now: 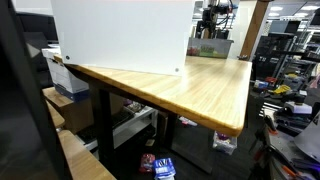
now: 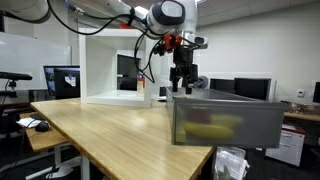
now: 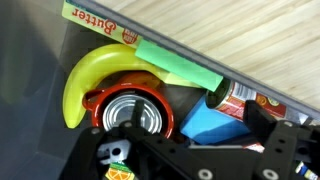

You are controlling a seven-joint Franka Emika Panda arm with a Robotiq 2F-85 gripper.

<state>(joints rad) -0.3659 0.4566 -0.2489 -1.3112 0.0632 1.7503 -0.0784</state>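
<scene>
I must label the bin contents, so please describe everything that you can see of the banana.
The banana is yellow, smooth and curved, apparently unpeeled. It lies on the floor of the grey bin, curving around the red pot and touching it. A green stick lies over one end. The open gripper hangs above, apart from it.

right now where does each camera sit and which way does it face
Exterior view: low beside the table, looking along it past a white box; arm small, far end.
Exterior view: off the table's corner, facing the bin; arm and open pincer above it.
Wrist view: on the wrist, looking down into the bin at banana and can; pincer's base shows.
Shared: both exterior views show table, white box, arm.
</scene>
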